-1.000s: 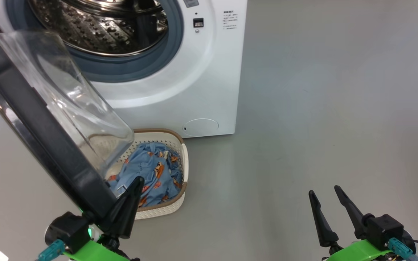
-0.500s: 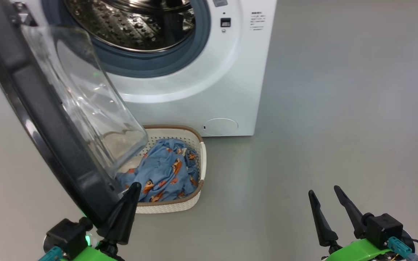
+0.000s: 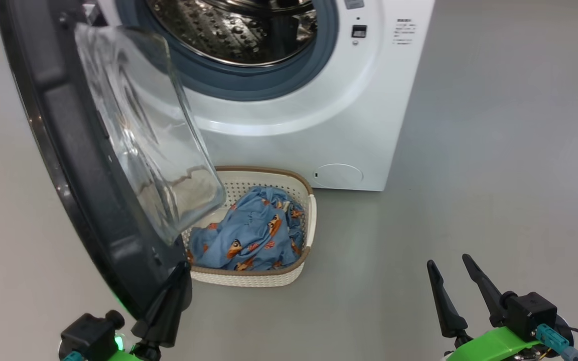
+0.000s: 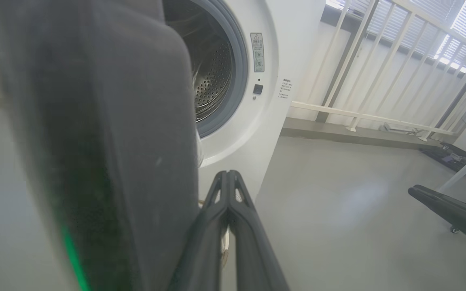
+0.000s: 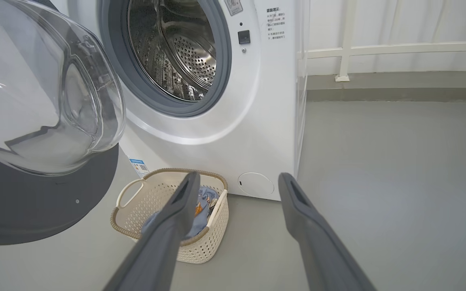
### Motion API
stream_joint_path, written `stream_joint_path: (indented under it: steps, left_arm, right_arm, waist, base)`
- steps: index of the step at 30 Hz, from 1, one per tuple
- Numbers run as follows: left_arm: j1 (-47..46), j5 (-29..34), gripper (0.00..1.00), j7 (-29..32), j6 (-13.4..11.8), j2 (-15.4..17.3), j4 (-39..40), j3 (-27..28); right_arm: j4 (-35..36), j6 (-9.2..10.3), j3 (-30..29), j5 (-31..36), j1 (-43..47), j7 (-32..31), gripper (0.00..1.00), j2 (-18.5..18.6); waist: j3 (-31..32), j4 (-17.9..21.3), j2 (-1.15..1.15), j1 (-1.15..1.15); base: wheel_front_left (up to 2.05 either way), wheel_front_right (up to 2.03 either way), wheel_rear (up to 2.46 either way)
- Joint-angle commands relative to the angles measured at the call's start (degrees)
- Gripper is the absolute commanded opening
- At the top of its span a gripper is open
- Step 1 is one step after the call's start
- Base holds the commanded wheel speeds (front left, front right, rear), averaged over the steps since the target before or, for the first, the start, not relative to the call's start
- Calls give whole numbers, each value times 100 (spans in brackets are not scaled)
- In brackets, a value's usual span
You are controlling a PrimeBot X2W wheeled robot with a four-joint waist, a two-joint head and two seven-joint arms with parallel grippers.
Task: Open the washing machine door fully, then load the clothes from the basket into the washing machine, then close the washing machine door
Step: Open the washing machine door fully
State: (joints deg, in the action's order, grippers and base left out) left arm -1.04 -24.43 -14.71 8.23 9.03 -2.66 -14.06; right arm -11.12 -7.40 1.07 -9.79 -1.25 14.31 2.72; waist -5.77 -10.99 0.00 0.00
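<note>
- The washing machine stands at the far side, its steel drum exposed and empty as far as I can see.
- The washing machine door hangs open on the left, swung out toward the near side, with its glass bowl window bulging to the right over the basket. It looks heavy, rigid and glossy. I'd push on the black frame near its free edge, not on the glass.
- The basket sits on the floor just in front of the machine, partly under the door glass. It is light plastic and would probably slide if dragged on.
- The clothes lie heaped in the basket. They are soft, light and floppy, so they will likely trail. The raised fold in the middle of the heap looks like the best place to pinch.
- The left pincer is closed tight with nothing in it, its tip at the door's near lower edge. It is touching the door.
- The right pincer is spread wide and empty, near right, well apart from everything.
</note>
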Motion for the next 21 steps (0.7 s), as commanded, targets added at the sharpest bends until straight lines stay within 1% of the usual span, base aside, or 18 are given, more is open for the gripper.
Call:
stream_joint_path:
  steps: [1,6,11,21]
  left_arm:
    - [-104,55,0,-29,-75,135,19,400]
    - [-116,120,0,-29,-75,14,-4,692]
    - [-86,171,0,-29,-75,-108,-90,1126]
    - [-177,197,0,-29,-75,-185,-474,1956]
  right_arm:
    - [110,-9,139,-74,-181,69,100,16]
    - [86,-9,147,-79,-201,69,100,16]
    - [82,-9,116,-75,-202,69,100,16]
    - [87,-9,126,-73,-204,69,100,16]
  waist:
    - [-5,-84,0,0]
    - [8,-195,0,0]
    - [18,-290,0,0]
    - [6,-410,0,0]
  base:
    - [0,0,0]
    - [0,0,0]
    - [0,0,0]
    - [0,0,0]
